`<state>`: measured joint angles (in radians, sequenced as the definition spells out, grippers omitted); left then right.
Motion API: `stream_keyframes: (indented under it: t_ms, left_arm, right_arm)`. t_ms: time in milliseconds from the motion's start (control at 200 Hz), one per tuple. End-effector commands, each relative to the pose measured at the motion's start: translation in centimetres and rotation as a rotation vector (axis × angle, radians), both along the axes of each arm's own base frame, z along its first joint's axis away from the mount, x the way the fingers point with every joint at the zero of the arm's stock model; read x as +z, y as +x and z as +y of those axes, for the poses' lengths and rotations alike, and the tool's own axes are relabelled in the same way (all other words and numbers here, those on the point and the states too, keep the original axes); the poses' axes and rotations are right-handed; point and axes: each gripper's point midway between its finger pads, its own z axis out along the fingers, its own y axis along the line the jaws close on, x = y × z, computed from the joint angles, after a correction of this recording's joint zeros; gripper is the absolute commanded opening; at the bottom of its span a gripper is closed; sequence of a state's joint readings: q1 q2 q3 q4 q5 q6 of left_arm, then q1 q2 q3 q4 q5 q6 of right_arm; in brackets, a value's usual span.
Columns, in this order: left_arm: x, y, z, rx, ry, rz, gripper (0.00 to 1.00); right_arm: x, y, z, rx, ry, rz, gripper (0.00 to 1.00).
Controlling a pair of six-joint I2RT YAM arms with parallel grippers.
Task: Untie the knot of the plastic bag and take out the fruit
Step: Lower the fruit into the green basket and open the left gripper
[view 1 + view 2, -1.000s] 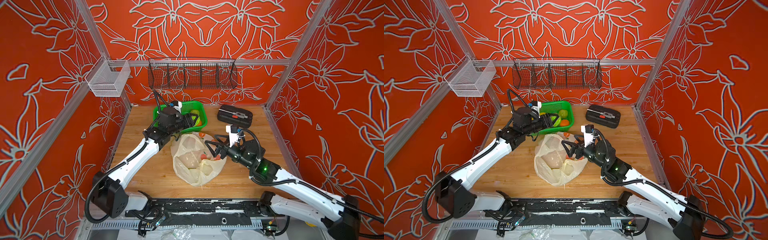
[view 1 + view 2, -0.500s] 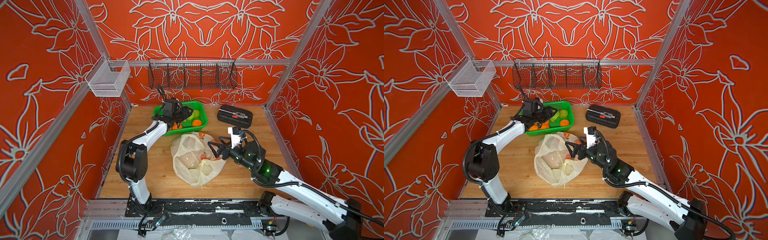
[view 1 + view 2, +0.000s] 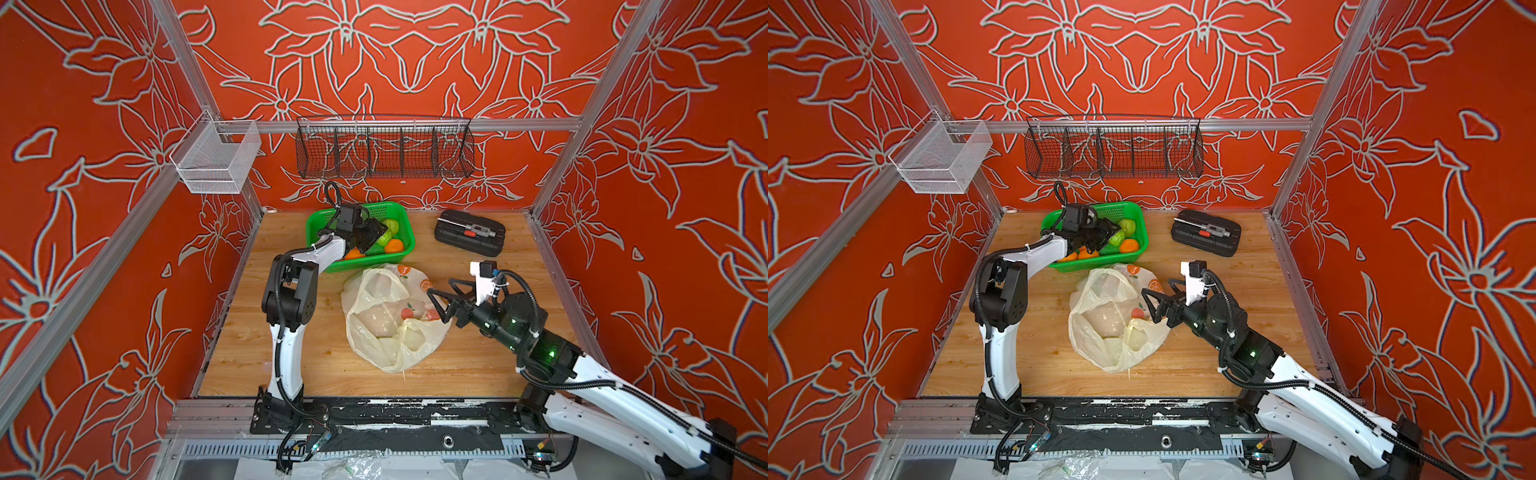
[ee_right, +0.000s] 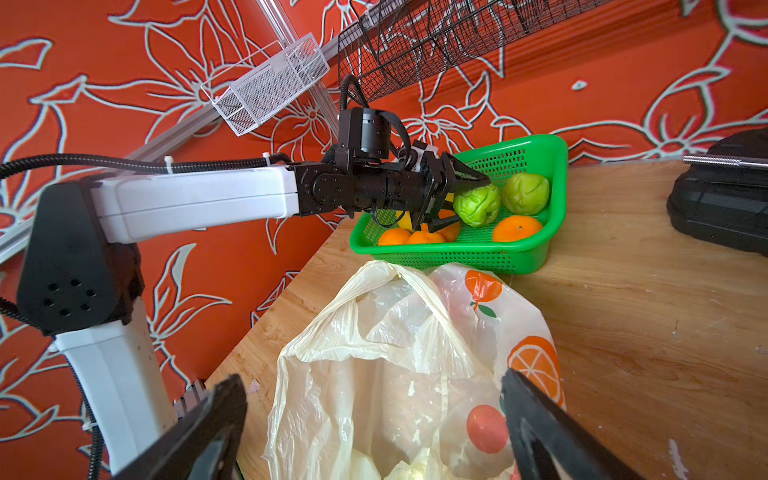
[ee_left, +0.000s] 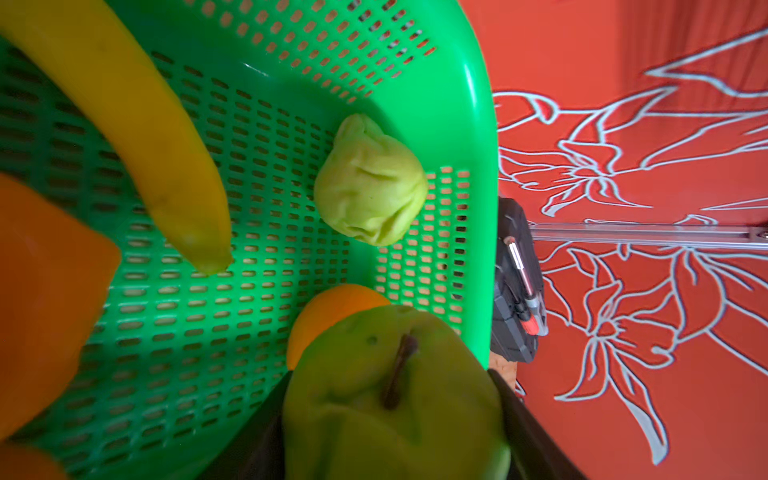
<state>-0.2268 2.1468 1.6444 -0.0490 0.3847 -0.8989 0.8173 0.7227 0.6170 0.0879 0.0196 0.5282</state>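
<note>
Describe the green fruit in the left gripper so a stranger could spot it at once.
Find the green basket at the back of the wooden table. Two bumpy green fruits show there side by side. The held green fruit is clamped in the black fingers of the left gripper, while the other green fruit lies loose on the basket floor.

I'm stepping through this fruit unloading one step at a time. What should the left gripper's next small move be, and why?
Probably open the left gripper. It grips a bumpy green fruit within the green basket, apparently low over its floor beside a second green fruit, so letting go should leave it there.
</note>
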Motion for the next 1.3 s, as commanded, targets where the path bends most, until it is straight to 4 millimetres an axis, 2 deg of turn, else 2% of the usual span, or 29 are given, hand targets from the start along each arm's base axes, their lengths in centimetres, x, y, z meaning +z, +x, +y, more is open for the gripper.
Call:
stream_keyframes:
  t_ms: [0, 170, 320, 525, 751, 901, 1181, 1296]
  left_arm:
    - [-0.1, 0.8, -0.4, -0.008, -0.025, 0.02, 0.47]
    - [-2.9, 1.0, -1.0, -0.03, -0.028, 0.083, 0.47]
    - [-4.2, 1.0, -1.1, -0.046, -0.013, 0.103, 0.49]
    - [-5.0, 0.8, -1.3, -0.068, -0.008, 0.131, 0.63]
    - [-3.2, 0.4, -1.0, -0.068, 0.006, 0.096, 0.74]
    - [-1.7, 0.0, -0.7, -0.064, 0.02, 0.062, 0.91]
    - [1.2, -0.9, -0.1, -0.064, 0.042, 0.011, 0.93]
    - [3.3, -1.7, 0.3, -0.061, 0.054, -0.03, 0.95]
  right_arm:
    - [-0.4, 0.1, -0.9, -0.037, 0.001, 0.009, 0.97]
    - [-0.5, 0.0, -1.2, -0.049, 0.025, 0.009, 0.97]
    - [-0.3, -0.1, -1.4, -0.049, 0.021, 0.011, 0.97]
    - [-0.1, -0.1, -1.4, -0.049, 0.028, 0.011, 0.97]
    - [-0.1, -0.2, -1.5, -0.048, 0.032, 0.019, 0.97]
    - [-0.2, -0.3, -1.4, -0.045, 0.04, 0.027, 0.97]
    - [-0.3, -0.4, -1.5, -0.046, 0.051, 0.041, 0.97]
    - [-0.2, -0.5, -1.6, -0.049, 0.06, 0.046, 0.97]
